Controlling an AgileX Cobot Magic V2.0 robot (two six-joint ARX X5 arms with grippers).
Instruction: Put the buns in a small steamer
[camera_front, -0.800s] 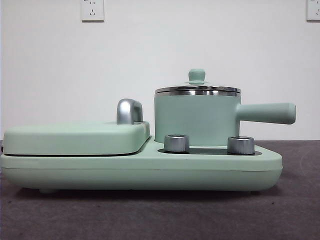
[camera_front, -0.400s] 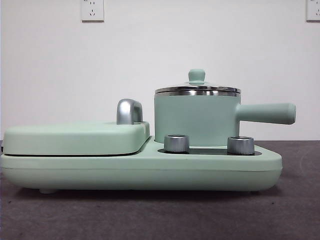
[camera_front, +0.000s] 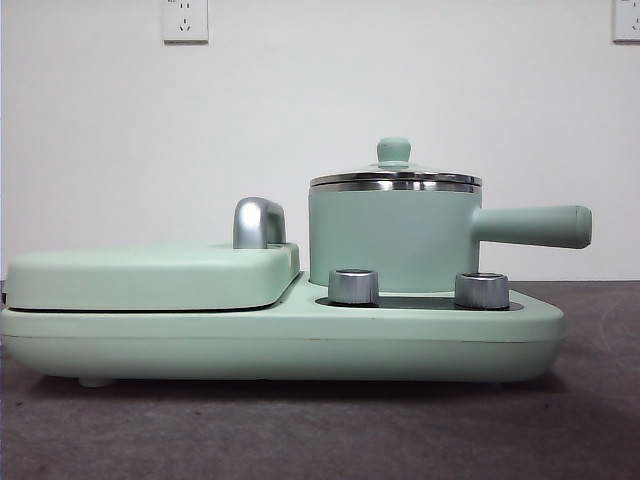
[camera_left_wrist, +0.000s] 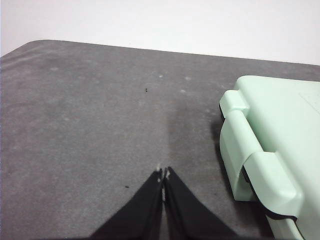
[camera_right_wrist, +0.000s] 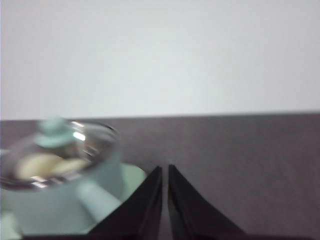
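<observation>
1. The small steamer stands on the right half of the green cooker base, its glass lid on and its straight side handle pointing away from the flat griddle.
2. In the right wrist view, pale shapes show through the lid; I take them for the buns, already inside the steamer, though the picture is blurred.
3. The right gripper hangs near the steamer's handle side, jaws nearly together, holding nothing.
4. The left gripper waits over the bare table beside the griddle end of the base, jaws pressed together, empty.
5. Buns like these look soft and light; I would pinch one gently across its middle so it does not dent.
6. The lid looks breakable and slick; its knob is the place to grasp.
</observation>
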